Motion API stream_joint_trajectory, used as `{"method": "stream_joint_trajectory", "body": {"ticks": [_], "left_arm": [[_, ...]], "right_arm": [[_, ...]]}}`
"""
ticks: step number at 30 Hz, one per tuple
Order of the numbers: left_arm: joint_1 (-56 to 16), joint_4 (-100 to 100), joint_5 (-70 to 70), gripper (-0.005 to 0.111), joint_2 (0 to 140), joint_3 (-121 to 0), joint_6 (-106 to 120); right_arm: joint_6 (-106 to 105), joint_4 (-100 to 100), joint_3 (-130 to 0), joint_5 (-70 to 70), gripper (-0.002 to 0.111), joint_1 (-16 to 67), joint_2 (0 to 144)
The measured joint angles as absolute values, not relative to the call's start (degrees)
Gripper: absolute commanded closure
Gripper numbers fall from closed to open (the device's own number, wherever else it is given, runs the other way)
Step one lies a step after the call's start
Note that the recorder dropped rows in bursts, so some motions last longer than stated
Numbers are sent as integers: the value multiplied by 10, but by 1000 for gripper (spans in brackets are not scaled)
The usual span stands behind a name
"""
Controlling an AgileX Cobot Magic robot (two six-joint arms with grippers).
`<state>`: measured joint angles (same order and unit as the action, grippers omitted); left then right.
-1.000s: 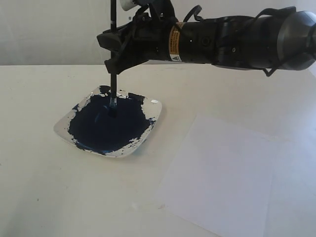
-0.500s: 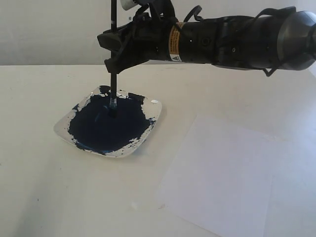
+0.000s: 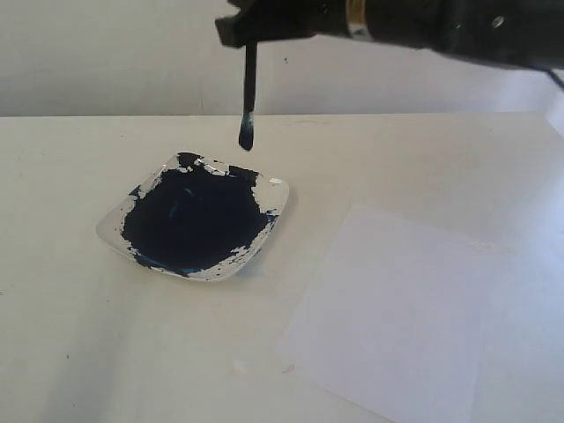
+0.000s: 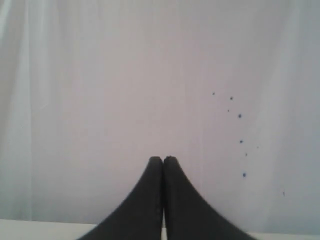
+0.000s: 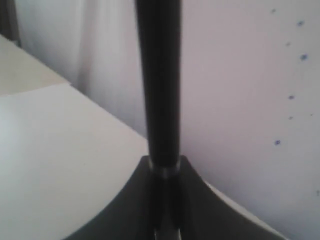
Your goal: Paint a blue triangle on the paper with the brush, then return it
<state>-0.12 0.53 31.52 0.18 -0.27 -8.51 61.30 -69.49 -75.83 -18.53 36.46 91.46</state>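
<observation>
My right gripper (image 3: 251, 31) is shut on the black-handled brush (image 3: 248, 88), which hangs upright with its blue-loaded tip (image 3: 246, 137) in the air above the far edge of the paint dish (image 3: 275, 189). In the right wrist view the brush handle (image 5: 159, 80) runs up from between the closed fingers (image 5: 130, 200). The white paper (image 3: 397, 308) lies flat to the right of the dish, bare, with no blue triangle on it. My left gripper (image 4: 163, 159) is shut with nothing in it, facing a white wall; it does not show in the exterior view.
The dish holds a broad dark navy paint pool (image 3: 194, 220). Small blue specks (image 4: 240, 116) dot the white wall behind. The cream tabletop (image 3: 88, 352) stretches out in front and to the left of the dish.
The right arm has risen and shifted right, lifting the brush tip out of the paint pool into the air. The dish and paper have not moved.
</observation>
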Motion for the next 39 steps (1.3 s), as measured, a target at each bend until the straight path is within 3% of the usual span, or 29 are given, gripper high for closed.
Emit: {"method": "stream_joint_trajectory", "body": {"ticks": [5, 11, 17, 21, 25, 30, 34, 36, 39], "left_arm": [[-1, -19, 319, 107, 2, -3, -123], [-1, -181, 192, 107, 65, -66, -289], [-1, -538, 188, 107, 251, -182, -595], [-1, -822, 280, 107, 412, -277, -831], [-12, -953, 384, 107, 564, -370, -947], [-133, -986, 363, 107, 692, -446, -969], [-345, -990, 258, 107, 828, -495, -965], [-406, -993, 230, 107, 888, -508, -956], [-441, -994, 212, 107, 958, -529, -953]], "right_arm": [[687, -756, -735, -174, 108, 324, 843], [892, -958, -683, -243, 108, 254, 784], [935, -994, -632, -293, 108, 184, 728], [941, -995, -607, -342, 108, 140, 697], [943, -996, -577, -386, 108, 89, 673], [945, -998, -538, -424, 108, 41, 659], [945, -1001, -518, -433, 108, 24, 656], [945, -1001, -514, -434, 108, 23, 656], [935, -1001, -507, -437, 108, 23, 656]]}}
